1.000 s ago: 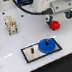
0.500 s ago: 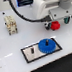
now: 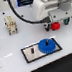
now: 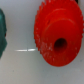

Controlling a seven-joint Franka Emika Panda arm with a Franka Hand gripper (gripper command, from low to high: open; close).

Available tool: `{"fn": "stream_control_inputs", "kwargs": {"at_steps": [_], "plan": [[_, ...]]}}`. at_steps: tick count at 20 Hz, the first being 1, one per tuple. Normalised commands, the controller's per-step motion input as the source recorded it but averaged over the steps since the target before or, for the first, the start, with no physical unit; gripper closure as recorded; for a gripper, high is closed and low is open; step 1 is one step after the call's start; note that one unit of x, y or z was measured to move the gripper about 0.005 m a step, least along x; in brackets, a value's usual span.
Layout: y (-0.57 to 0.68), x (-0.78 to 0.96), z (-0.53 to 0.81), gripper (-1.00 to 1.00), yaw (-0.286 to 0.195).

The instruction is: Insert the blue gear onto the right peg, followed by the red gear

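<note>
The blue gear (image 3: 47,44) lies flat on the grey, black-edged plate (image 3: 30,57), over the right peg, which sticks up through its centre. The twin pin (image 3: 32,49) stands bare on the plate toward the exterior view's left. The red gear (image 3: 55,26) sits on the white table behind the plate. My gripper (image 3: 55,21) hangs just above it, its dark fingers spread to either side and holding nothing. In the wrist view the red gear (image 4: 56,27) fills much of the picture, its centre hole showing; a green fingertip shows at the left edge there.
A beige block-like fixture (image 3: 11,24) stands at the back toward the exterior view's left. Dark equipment lines the back edge. A green fingertip (image 4: 2,30) shows at the rim of the wrist view, beside the red gear.
The arm has come down slightly over the red gear. The blue gear and the plate have not moved.
</note>
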Motion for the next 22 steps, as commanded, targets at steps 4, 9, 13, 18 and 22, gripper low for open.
{"fn": "stream_control_inputs", "kwargs": {"at_steps": [4,9,13,18,22], "plan": [[0.01,-0.23,-0.05,1.00,0.000],[-0.01,-0.18,-0.01,1.00,0.000],[0.00,0.02,0.24,1.00,0.000],[-0.03,0.16,0.57,1.00,0.000],[-0.10,0.32,0.65,1.00,0.000]]}}
